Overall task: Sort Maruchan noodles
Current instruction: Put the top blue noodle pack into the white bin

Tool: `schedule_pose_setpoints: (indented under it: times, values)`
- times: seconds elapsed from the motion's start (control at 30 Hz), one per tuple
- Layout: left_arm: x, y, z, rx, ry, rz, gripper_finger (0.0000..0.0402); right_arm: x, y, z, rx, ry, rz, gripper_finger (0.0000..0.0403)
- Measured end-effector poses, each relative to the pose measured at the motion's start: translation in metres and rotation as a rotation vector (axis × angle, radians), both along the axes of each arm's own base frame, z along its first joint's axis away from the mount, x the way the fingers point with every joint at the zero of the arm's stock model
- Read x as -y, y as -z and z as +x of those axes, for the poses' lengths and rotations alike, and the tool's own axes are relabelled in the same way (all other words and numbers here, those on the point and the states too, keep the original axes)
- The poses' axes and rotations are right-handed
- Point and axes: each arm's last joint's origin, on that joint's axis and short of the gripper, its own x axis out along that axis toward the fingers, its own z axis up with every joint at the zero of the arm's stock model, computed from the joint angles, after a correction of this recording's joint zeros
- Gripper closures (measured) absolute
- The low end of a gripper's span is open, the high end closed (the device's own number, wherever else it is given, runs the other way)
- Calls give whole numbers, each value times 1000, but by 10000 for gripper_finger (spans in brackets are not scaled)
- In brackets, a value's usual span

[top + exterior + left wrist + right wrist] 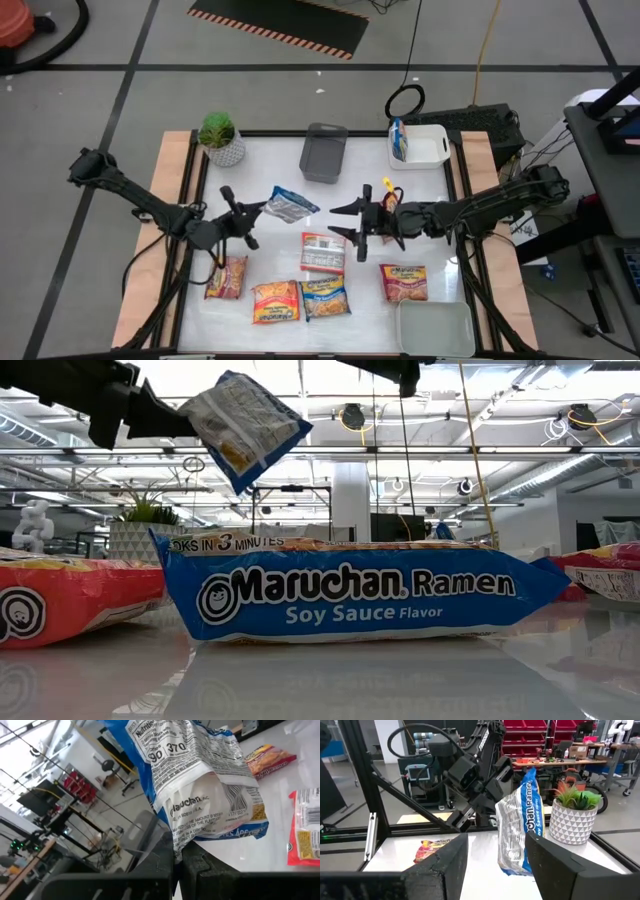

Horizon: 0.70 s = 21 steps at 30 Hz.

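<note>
The left end effector (262, 208) reaches in low and pinches a blue packet (291, 204) up off the tabletop (270, 170). The right end effector (352, 222) waits nearby, fingers spread, holding nothing.

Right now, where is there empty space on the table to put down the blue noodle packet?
Bare tabletop lies between the potted plant and the grey tray, and below the white tray. The front is crowded: four packets lie in a row there. The left gripper holds the blue packet in the air.
</note>
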Motion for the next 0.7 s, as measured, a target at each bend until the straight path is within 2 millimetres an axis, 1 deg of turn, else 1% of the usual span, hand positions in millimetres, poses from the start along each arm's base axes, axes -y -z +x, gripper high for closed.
schedule_pose_setpoints:
  times: [0.27,0.33,0.4,0.53,0.63,0.7]
  values:
    - [2,0,0,-26,39,35,389,-7,0,-1,-5,-7,-2,211]
    - [3,0,0,-33,71,33,388,-13,-2,0,-11,46,-21,211]
    - [4,0,1,-33,87,30,388,-23,-9,3,-19,76,-56,211]
    - [4,0,1,-33,87,30,389,-48,-27,22,-72,115,-133,211]
    - [4,0,1,-41,90,42,389,-63,-33,42,-136,130,-185,211]
    - [4,0,1,-41,94,41,389,-68,-33,55,-169,133,-202,211]
